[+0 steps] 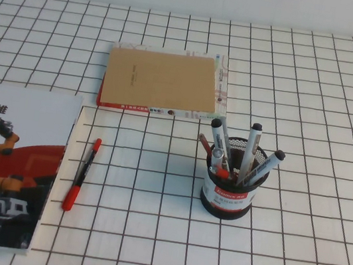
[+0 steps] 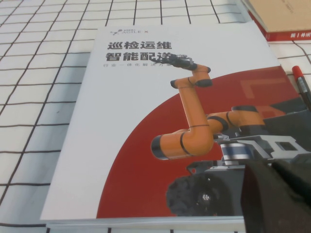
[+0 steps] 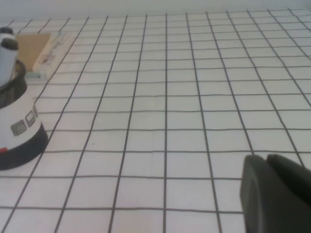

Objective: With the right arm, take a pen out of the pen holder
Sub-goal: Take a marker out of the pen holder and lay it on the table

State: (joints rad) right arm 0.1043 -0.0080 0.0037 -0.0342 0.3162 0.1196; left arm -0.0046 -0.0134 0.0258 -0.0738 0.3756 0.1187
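Observation:
A black mesh pen holder (image 1: 230,185) with a white label stands right of the table's middle, with several pens (image 1: 249,151) upright in it. Neither arm appears in the high view. In the right wrist view the pen holder (image 3: 17,128) sits off to one side, well apart from my right gripper (image 3: 266,159), which hangs shut and empty over bare grid cloth. My left gripper (image 2: 274,166) hovers with its dark fingers pressed together over a printed brochure (image 2: 146,121), holding nothing.
A red pen (image 1: 83,173) lies loose on the cloth beside the brochure (image 1: 4,159) at the front left. A brown-covered notebook (image 1: 161,81) lies behind the pen holder. The gridded cloth covers the whole table.

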